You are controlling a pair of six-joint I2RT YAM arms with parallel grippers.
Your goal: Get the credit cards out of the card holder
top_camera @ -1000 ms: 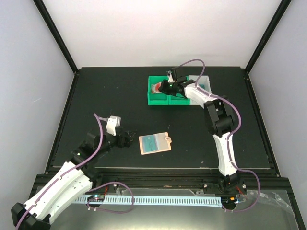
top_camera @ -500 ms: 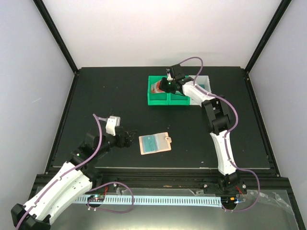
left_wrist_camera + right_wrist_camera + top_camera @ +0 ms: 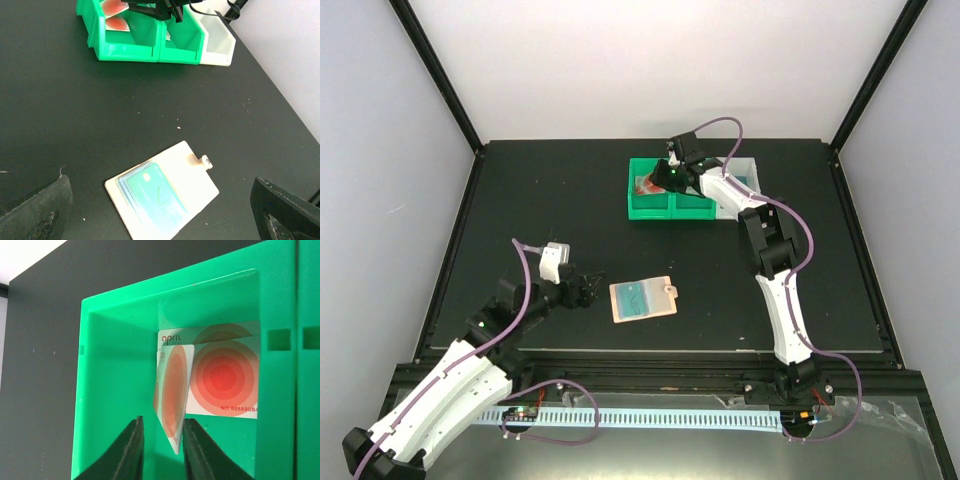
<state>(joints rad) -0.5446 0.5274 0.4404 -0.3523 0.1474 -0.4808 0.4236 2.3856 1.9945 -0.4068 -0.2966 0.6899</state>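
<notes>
The right gripper (image 3: pixel 163 421) hangs inside the left green bin (image 3: pixel 115 365), jaws slightly apart. A red-blotch card (image 3: pixel 172 390) stands on edge between them, with another (image 3: pixel 222 377) flat beside it. The left gripper (image 3: pixel 590 290) gapes wide just left of the card holder (image 3: pixel 195 185), which lies on the table with a teal card (image 3: pixel 152 192) in it.

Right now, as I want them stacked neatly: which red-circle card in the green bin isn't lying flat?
The left card, tilted up on edge just ahead of the right gripper; the other card, printed "april", lies flat on the green bin floor.
</notes>
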